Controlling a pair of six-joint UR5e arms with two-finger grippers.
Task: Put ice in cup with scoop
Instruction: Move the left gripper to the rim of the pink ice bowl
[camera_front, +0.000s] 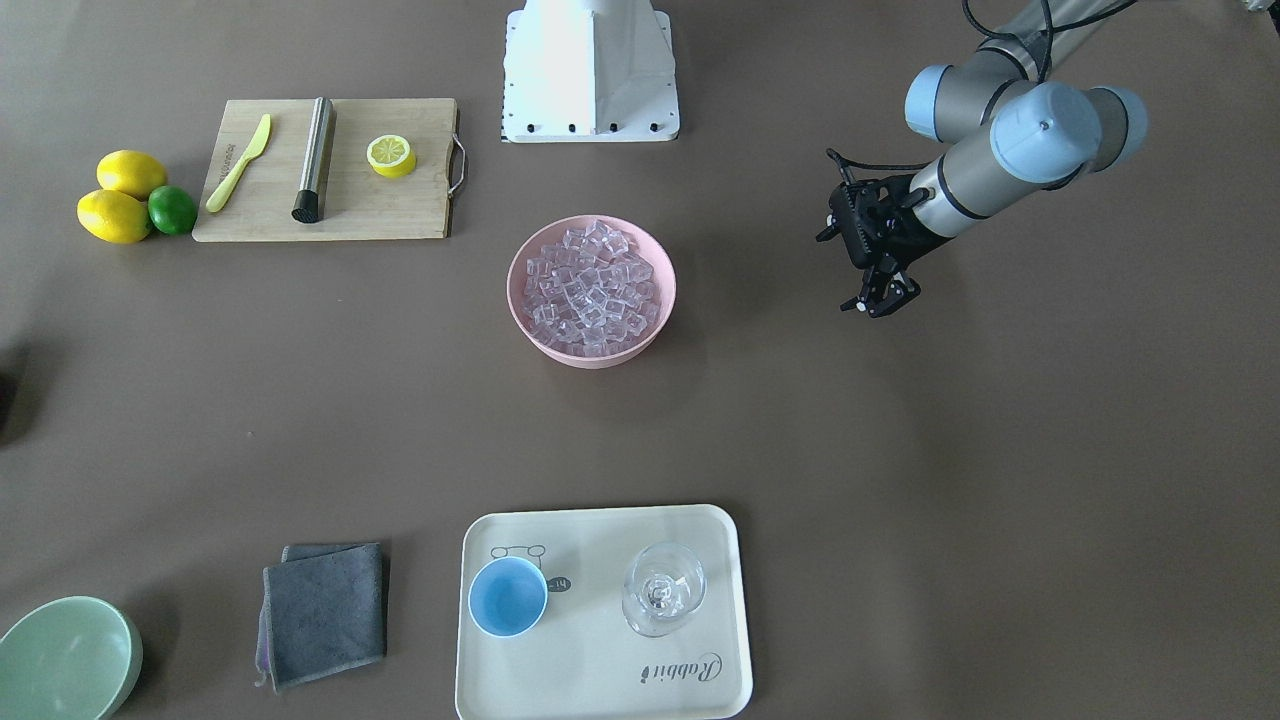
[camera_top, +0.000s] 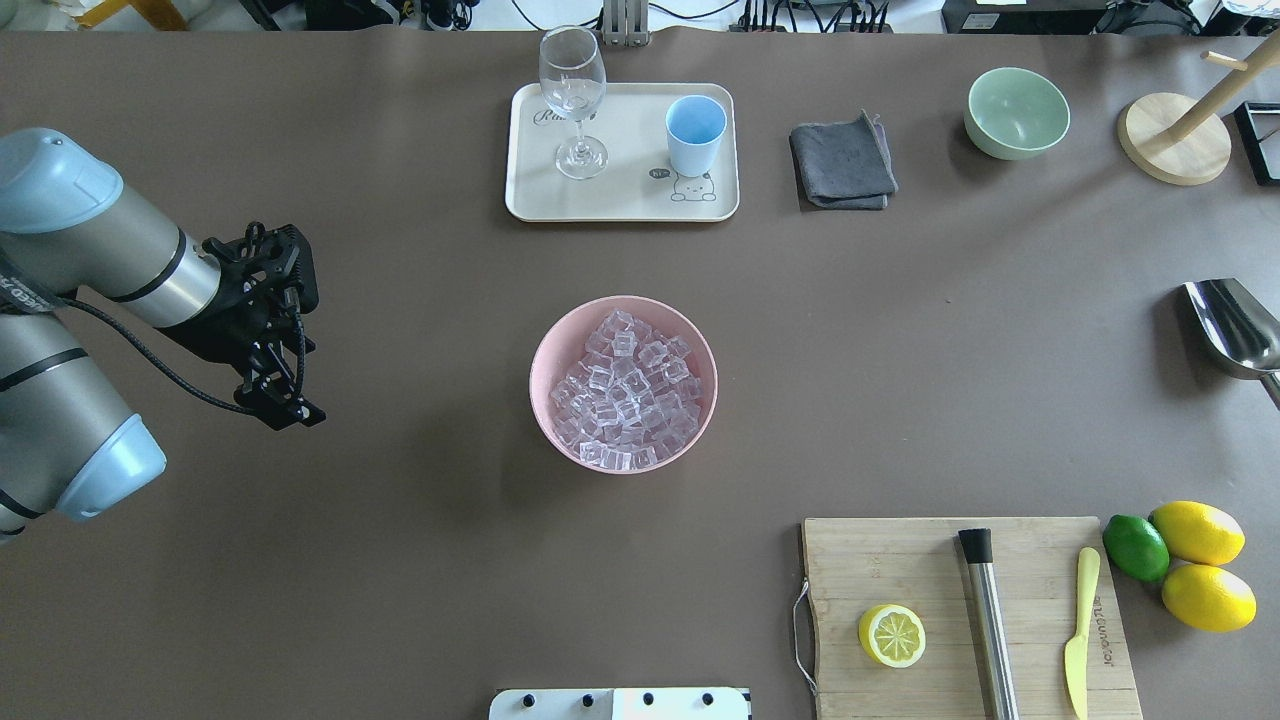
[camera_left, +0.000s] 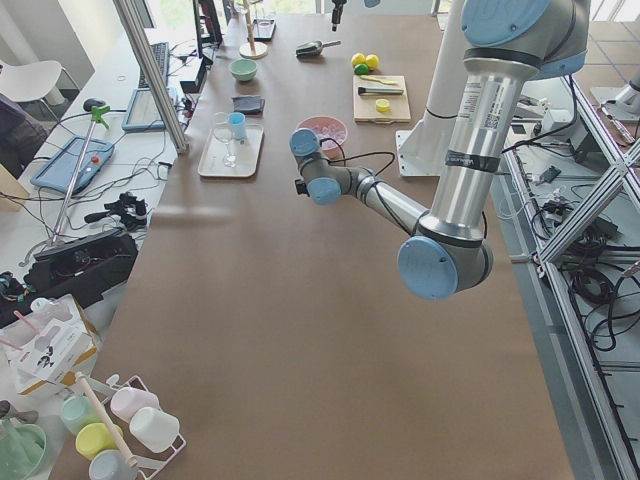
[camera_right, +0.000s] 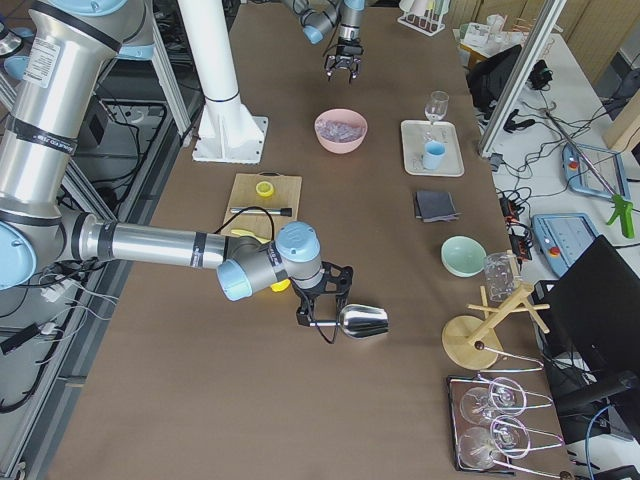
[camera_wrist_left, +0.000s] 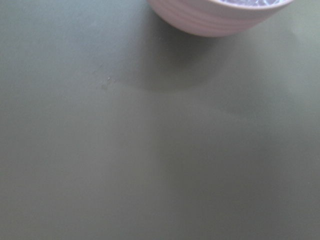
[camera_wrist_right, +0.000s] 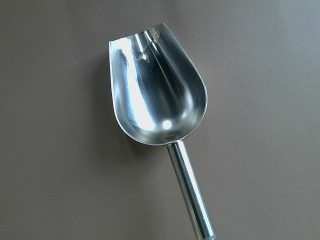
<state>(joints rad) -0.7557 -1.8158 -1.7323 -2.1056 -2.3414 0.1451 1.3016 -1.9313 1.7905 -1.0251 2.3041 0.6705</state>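
You're in a robotics lab, not a kitchen. Two industrial arms, the left arm (camera_left: 480, 120) and the right arm (camera_right: 150, 245), work over a long brown-covered table (camera_left: 300, 350), with a white pedestal (camera_front: 590, 70) at its edge. There are aluminium frame struts (camera_left: 150, 70) alongside, a teach pendant (camera_left: 70, 165) and loose cables (camera_left: 60, 215) off to the side, and a monitor (camera_right: 600, 290) beside the table. The kitchen items include a cutting board (camera_top: 965, 615), lemons (camera_top: 1200, 530) and a tray (camera_top: 620, 205), laid out on the table.

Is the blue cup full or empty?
Empty: the cup shows only its bare blue inside; the ice sits in the pink bowl.
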